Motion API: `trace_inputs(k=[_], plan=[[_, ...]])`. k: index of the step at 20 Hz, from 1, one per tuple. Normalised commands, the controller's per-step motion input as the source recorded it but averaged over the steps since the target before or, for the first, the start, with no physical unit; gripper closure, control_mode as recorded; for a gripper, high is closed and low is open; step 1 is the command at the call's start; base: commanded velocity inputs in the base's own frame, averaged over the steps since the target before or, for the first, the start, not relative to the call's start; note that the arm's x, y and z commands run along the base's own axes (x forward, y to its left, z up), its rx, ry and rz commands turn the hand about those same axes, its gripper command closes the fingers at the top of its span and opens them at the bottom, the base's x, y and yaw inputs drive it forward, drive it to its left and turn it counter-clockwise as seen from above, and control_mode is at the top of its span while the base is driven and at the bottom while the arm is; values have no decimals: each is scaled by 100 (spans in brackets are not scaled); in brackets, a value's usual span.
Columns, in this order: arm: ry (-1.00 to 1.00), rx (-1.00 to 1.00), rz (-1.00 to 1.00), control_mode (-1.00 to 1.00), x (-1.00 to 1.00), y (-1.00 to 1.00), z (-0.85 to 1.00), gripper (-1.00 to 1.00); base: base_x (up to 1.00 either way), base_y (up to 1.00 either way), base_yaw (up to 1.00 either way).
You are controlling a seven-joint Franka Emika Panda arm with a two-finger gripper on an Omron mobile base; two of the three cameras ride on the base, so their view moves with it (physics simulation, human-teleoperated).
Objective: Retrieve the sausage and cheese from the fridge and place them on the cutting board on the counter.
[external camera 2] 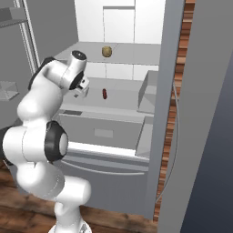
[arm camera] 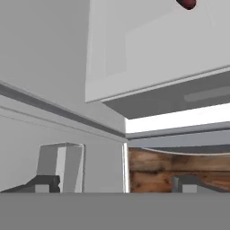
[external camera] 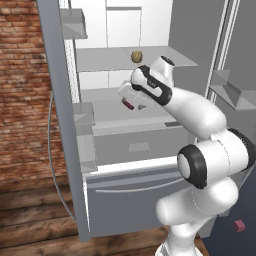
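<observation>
The fridge (external camera: pixel 125 150) stands open, white inside with grey shelves. The cheese (external camera: pixel 135 56) (external camera 2: pixel 107 51), a small tan lump, sits on the upper shelf. The sausage (external camera: pixel 128 104) (external camera 2: pixel 105 94), a short dark red link, lies on the shelf below; its end shows at the top edge of the hand view (arm camera: pixel 186 3). My gripper (external camera: pixel 132 95) (external camera 2: pixel 83 89) (arm camera: pixel 117 184) hovers over the front of that lower shelf, just short of the sausage and apart from it. It is open, fingers wide, nothing between them. The cutting board and counter are out of view.
Both fridge doors hang open, the left door (external camera: pixel 57 100) and right door (external camera 2: pixel 173 104) flanking the arm, with grey door bins (external camera: pixel 84 114). A grey drawer (external camera: pixel 135 145) sits under the sausage's shelf. A brick wall (external camera: pixel 22 90) and wooden floor (external camera: pixel 30 220) lie to the left.
</observation>
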Motion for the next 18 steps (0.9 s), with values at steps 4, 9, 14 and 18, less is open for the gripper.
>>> trace_inputs(k=[4, 9, 14, 18], plan=[[-6, 0, -12, -100, -46, -59, 3, -100, 0, 0, 0], [-1, -2, -10, -100, -28, -58, 2, -100, 0, 0, 0], [5, -15, -10, -100, -22, -36, 2, -100, 0, 0, 0], [0, -18, -4, -100, -16, -18, 11, -100, 0, 0, 0]])
